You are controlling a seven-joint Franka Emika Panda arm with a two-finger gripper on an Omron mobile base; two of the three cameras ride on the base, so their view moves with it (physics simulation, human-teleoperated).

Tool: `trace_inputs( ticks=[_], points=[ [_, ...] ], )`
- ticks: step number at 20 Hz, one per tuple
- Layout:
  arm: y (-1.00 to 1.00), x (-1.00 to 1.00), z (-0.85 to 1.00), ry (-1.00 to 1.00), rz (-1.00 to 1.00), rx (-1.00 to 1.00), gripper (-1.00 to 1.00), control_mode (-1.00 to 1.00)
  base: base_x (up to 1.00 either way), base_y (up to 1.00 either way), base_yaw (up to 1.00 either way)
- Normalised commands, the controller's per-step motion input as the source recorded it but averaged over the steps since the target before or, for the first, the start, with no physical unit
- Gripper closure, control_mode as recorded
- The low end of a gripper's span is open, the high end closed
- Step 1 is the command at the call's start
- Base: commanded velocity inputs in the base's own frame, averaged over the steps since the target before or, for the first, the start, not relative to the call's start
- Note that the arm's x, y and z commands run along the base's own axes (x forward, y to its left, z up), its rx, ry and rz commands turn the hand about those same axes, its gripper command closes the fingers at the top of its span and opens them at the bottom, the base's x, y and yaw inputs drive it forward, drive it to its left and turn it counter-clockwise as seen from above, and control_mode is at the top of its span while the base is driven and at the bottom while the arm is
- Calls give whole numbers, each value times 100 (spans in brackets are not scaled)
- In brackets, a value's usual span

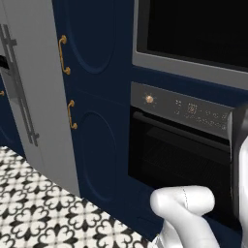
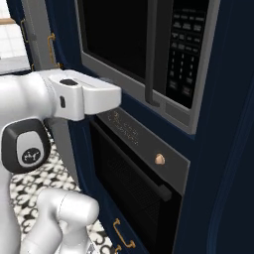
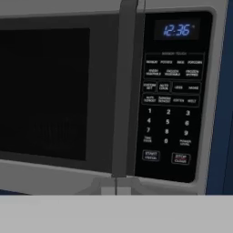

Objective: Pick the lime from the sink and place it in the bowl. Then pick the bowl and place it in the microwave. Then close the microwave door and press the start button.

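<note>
The microwave (image 3: 113, 91) faces me with its door (image 3: 45, 91) shut flat against the front. Its dark glass window also shows in the left base view (image 1: 193, 29) and the right base view (image 2: 114, 34). A vertical grey handle (image 3: 123, 91) runs down the door's right side. Right of it is the black keypad (image 3: 170, 104) with a lit blue clock and the start button (image 3: 151, 155) at its lower left. My gripper (image 3: 116, 186) is shut, fingertips pressed together just below the handle's foot, left of the start button. The lime, bowl and sink are out of view.
Below the microwave sits a black oven (image 1: 179, 155) with a brass knob (image 1: 149, 99) and a handle bar. Navy cabinet doors (image 1: 92, 121) with brass pulls stand to the left, then a grey fridge (image 1: 34, 97). The floor (image 1: 38, 213) is patterned tile.
</note>
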Motion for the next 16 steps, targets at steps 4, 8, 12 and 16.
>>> trace_inputs(
  ticks=[4, 8, 12, 16],
  points=[
    [-26, 13, 7, 0, -1, 11, 100, -100, 0, 0, 0],
    [-36, 11, 0, 0, 0, 7, 100, -100, 0, 0, 0],
    [-48, -7, 0, -3, 0, 8, 100, -100, 0, 0, 0],
    [-19, 1, 0, -1, 0, 1, 100, -100, 0, 0, 0]
  ],
)
